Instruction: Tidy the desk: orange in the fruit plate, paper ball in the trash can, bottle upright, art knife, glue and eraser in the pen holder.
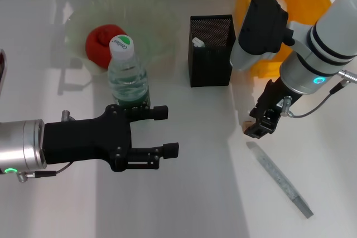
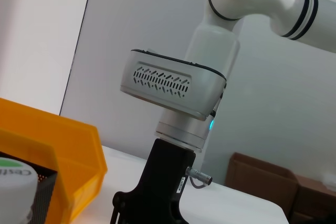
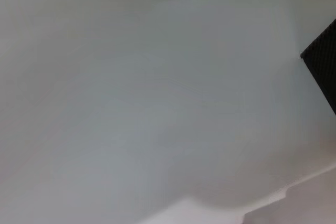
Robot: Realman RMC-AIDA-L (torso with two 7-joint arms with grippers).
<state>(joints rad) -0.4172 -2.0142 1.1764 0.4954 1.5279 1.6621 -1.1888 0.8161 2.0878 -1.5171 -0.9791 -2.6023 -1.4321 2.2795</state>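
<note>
The fingers of the left gripper (image 1: 162, 132) stand wide apart in the head view, with nothing between them, just beside the clear plastic water bottle with a green-and-white cap (image 1: 128, 75), which stands upright on the white desk (image 1: 195, 193). The right gripper (image 1: 261, 122) hangs low over the desk near a small tan object (image 1: 247, 128), possibly the eraser; whether its fingers are parted or closed I cannot tell. The flat grey metal art knife (image 1: 279, 178) lies on the desk just beyond it, its long axis slanting from beside the right gripper away toward the near right corner of the desk. The black mesh pen holder (image 1: 211, 50) stands upright between the pale green fruit plate (image 1: 148, 9), which holds a red-orange round fruit (image 1: 102, 43), and the yellow plastic bin (image 1: 279, 4).

The left wrist view shows the right arm (image 2: 210, 66), the yellow bin, the bottle's cap and the pen holder's rim; no left fingers appear.

The right wrist view shows mostly bare desk, the bottle's base at one edge and a corner of the pen holder at another.

Risks, as I judge them: the thin knife lies flat, so fingers may slide off it or push it away; the left gripper could tip the bottle if it swings sideways
</note>
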